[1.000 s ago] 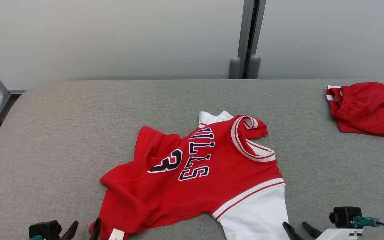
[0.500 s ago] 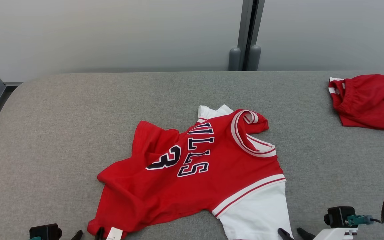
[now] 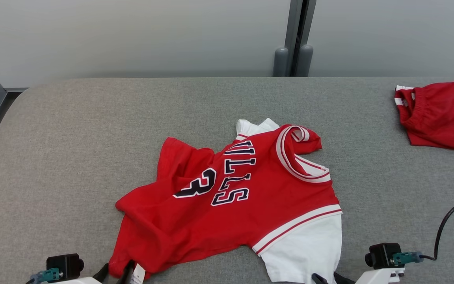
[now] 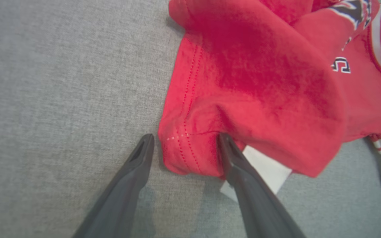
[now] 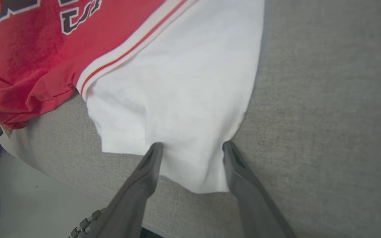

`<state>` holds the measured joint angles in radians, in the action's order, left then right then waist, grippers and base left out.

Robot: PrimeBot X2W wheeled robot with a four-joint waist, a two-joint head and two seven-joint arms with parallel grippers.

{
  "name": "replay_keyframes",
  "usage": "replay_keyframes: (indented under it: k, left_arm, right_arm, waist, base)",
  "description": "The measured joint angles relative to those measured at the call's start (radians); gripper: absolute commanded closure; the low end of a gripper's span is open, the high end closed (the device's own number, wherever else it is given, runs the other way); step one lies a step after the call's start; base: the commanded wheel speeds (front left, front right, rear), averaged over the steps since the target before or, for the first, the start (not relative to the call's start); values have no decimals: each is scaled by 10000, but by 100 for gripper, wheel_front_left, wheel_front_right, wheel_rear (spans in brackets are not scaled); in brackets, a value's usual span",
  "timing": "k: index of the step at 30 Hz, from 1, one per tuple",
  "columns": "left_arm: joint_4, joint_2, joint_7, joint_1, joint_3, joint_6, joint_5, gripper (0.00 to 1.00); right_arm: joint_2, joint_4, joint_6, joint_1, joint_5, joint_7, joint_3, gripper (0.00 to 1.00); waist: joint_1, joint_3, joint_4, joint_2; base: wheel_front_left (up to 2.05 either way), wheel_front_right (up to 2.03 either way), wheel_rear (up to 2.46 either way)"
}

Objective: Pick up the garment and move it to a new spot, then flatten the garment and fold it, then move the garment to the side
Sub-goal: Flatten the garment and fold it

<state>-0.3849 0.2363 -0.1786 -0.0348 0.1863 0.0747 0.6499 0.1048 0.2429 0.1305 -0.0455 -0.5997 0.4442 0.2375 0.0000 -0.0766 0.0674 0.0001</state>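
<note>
1. The left end effector (image 4: 184, 137) has its fingers spread wide around the garment's red hem corner (image 4: 184, 155). One finger is over bare table (image 3: 73, 138) and the other lies against the cloth beside the white label (image 4: 270, 172). Nothing is pinched.
2. The right end effector (image 5: 192, 145) is equally spread and straddles the lower edge of the white sleeve (image 5: 184, 99), close to the table's front edge.
3. Over the last second the head camera has shifted. Even so, both end effectors have closed in on the cloth: the right one stood just beside the sleeve and now brackets its hem.
4. The garment (image 3: 227, 205) lies unchanged and rumpled at the table's near middle, lettering up.
5. This looks like the pre-grasp for the first pick-up, so closing both sets of fingers seems next.
6. The red shorts (image 3: 440, 114) sit well apart, far right.
</note>
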Motion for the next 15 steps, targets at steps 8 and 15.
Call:
replay_keyframes:
  k: [8, 15]
  left_arm:
    - [-90, -12, 138, 62, 92, 81, 90, 100]
    - [347, 104, 297, 31, 88, 27, 29, 100]
  right_arm:
    - [54, 77, 2, 46, -140, -56, 336, 100]
    - [234, -79, 0, 203, -520, -679, 453, 100]
  waist:
    - [0, 17, 12, 0]
    - [0, 128, 40, 0]
  base:
    - [0, 0, 0]
    - [0, 0, 0]
